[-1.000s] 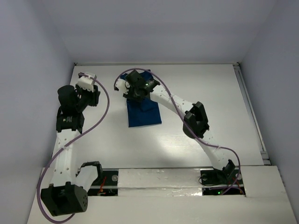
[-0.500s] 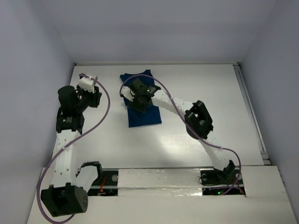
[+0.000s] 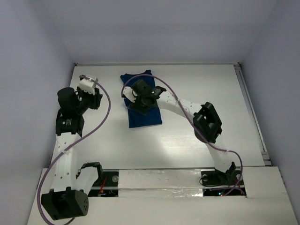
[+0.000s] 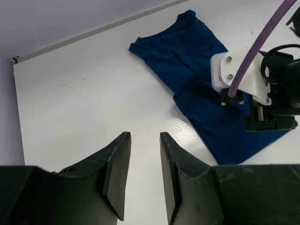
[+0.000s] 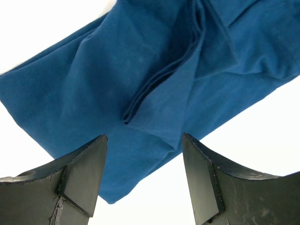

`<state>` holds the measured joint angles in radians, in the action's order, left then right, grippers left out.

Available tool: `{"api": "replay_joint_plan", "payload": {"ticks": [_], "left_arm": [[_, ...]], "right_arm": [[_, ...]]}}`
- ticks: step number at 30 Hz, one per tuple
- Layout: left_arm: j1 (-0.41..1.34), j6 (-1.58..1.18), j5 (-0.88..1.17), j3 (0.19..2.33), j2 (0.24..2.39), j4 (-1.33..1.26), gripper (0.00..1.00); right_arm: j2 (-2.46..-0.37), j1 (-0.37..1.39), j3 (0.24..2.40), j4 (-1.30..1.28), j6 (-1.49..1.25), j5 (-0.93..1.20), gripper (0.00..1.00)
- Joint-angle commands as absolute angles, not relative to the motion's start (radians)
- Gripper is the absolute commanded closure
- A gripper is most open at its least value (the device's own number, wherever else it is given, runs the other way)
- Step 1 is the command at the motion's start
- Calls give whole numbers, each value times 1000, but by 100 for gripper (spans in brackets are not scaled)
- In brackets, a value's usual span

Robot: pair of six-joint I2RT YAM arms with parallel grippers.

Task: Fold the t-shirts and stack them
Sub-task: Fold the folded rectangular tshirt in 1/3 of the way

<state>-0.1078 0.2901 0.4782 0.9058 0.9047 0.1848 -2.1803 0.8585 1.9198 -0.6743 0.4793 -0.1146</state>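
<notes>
One dark navy-blue t-shirt (image 3: 146,116) lies partly folded on the white table, its far end spread toward the back wall. Only plain blue cloth shows, with no print in view. My right gripper (image 3: 138,99) hovers over the shirt's middle, open and empty. In the right wrist view the open gripper (image 5: 144,140) stands over the shirt (image 5: 108,70), above a folded edge and a shirt corner. My left gripper (image 3: 95,99) is to the left of the shirt, apart from it. In the left wrist view the left gripper (image 4: 143,140) is narrowly open and empty over bare table, with the shirt (image 4: 187,61) ahead to the right.
The white table (image 3: 201,93) has a wall along its back edge (image 3: 154,63) and a rail on the right side (image 3: 251,112). The right arm's wrist (image 4: 253,84) with its purple cable (image 4: 262,42) sits over the shirt in the left wrist view.
My right gripper has moved a little nearer along the shirt, and the shirt's far end now lies uncovered and flat on the table. The left arm has barely moved.
</notes>
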Motion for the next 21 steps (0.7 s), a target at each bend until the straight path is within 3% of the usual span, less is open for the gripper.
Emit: {"api": "replay_joint_plan", "payload": {"ticks": [1,9,14,21], "left_arm": [[-112,296,489,923,881,175,72],[-112,296,491,919,876,175,72],[-112,299,491,913,871,173,72],[-112,304,489,905,870,170,72]], "right_arm": [[-2216,864,1939,-661,471,-87,30],[-2267,864,1947,-653,471,-113,32],[-2281,864,1948,-640,466,-138,39],[-2258,845,1967,-640,462,-146,35]]}}
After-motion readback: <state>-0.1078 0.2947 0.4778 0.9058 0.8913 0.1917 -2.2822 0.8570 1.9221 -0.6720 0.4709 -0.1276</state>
